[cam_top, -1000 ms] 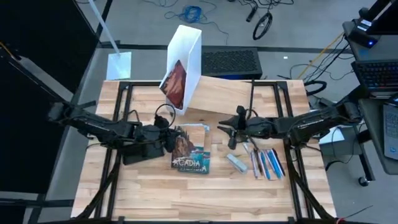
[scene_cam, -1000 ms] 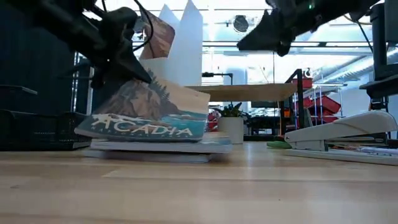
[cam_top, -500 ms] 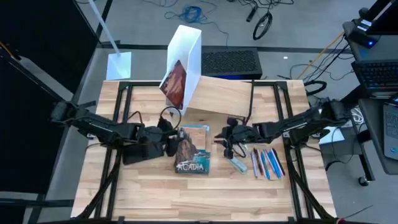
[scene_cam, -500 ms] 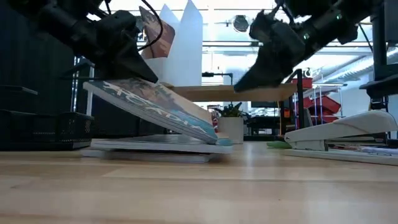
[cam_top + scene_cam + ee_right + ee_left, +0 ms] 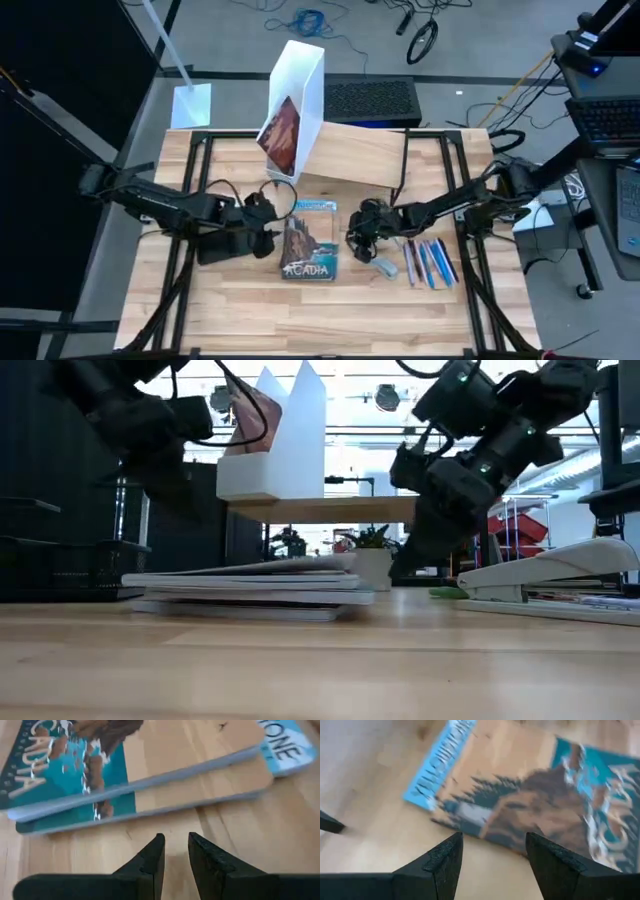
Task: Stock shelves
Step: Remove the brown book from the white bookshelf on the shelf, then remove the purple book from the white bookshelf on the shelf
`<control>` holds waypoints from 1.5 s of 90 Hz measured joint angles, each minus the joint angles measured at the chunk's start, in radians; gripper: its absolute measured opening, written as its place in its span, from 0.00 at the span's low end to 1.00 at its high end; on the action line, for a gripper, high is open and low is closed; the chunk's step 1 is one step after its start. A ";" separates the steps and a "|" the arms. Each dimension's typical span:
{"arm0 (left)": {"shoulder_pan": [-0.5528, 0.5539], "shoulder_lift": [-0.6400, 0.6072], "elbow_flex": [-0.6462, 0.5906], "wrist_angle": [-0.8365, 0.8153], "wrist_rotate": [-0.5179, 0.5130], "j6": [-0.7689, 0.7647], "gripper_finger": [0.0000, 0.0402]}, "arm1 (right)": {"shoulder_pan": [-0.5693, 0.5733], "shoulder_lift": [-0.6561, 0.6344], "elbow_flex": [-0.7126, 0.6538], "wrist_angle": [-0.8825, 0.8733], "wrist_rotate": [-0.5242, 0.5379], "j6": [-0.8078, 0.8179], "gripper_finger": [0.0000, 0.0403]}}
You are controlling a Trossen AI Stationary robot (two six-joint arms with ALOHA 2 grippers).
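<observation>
I'm looking down on the desk (image 5: pixel 230 310), butcher-block wood with both arms reaching in over it. The shelves (image 5: pixel 360 155) sit at the far middle, a light-wood top on thin black legs, with the tall white file box (image 5: pixel 297 95) on top at their left end, a magazine poking out. Mid-desk lies the stack of books (image 5: pixel 307 240), flat, ACADIA cover up. My left hand (image 5: pixel 268 222) hangs at the stack's left edge, fingers spread, nothing between them. My right hand (image 5: pixel 362 238) is low by the stack's right edge, fingers nearly pressed together, a thin gap, holding nothing. A stapler (image 5: pixel 383 265) and pens (image 5: pixel 428 260) lie to the right.
</observation>
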 joint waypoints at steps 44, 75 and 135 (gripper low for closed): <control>0.000 0.147 -0.018 0.033 0.070 0.008 0.50 | -0.003 0.202 0.212 -0.123 0.004 0.019 0.17; 0.019 0.188 -0.018 0.097 -0.008 0.062 0.50 | -0.038 0.205 0.217 -0.119 0.027 0.025 0.17; 0.026 -0.028 0.214 -0.201 -0.295 0.047 0.50 | -0.041 -0.076 0.217 -0.350 0.222 -0.042 0.17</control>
